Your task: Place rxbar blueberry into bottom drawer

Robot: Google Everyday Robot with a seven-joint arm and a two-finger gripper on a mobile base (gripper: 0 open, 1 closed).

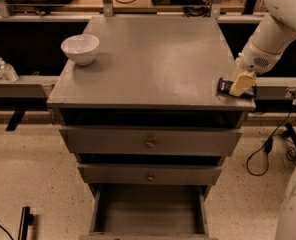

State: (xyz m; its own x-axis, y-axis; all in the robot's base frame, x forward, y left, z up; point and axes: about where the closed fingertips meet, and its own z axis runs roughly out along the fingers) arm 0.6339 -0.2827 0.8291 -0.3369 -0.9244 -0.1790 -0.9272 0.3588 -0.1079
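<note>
Grasp step: gripper [242,83] on the rxbar blueberry [223,86], can't tell if it's clamped. Next, lift toward the open bottom drawer [148,207].

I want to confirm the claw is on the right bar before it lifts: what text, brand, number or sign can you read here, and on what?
Small flat dark snack bar, under the claw at the right front edge of the grey cabinet top: any wrapper lettering is too blurred to read.
Round white bowl: no text.
Open grey bottom drawer: no text.
Nothing legible anywhere.
</note>
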